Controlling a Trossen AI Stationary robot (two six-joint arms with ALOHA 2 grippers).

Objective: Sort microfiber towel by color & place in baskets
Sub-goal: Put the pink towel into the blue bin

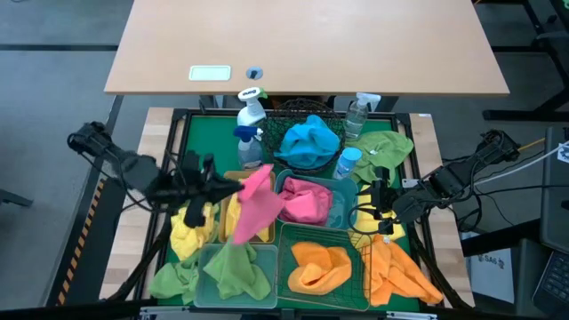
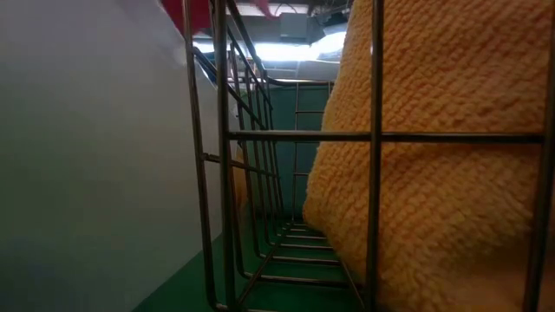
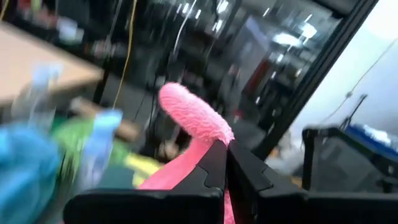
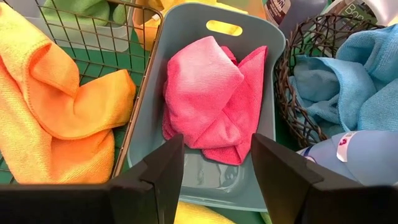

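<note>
My left gripper (image 1: 236,185) is shut on a pink towel (image 1: 256,203), raised over the bins at the table's middle left. My right gripper (image 4: 216,168) hovers open just right of the teal bin (image 4: 186,168), where another pink towel (image 4: 211,99) lies. A blue towel (image 1: 309,140) fills the round black basket (image 1: 286,114). In the green wire basket (image 1: 283,267) lies an orange towel (image 1: 320,265). A green towel (image 1: 236,271) is in the pale-green bin (image 1: 209,258). Loose yellow towels (image 1: 189,227) lie at the left. My left gripper pinches the pink towel between its two fingers, which point level from the table's left. A rounded bit of the cloth (image 3: 189,115) sticks out past the fingertips (image 3: 217,158). The rest hangs slack below (image 1: 249,222), over the bins; one layer or several, I cannot tell.
Three spray bottles (image 1: 252,111) (image 1: 356,116) (image 1: 347,162) stand around the black basket. Loose orange towels (image 1: 400,271) lie at the near right, a green one (image 1: 387,147) at the far right. A wooden desk (image 1: 311,44) stands beyond the table.
</note>
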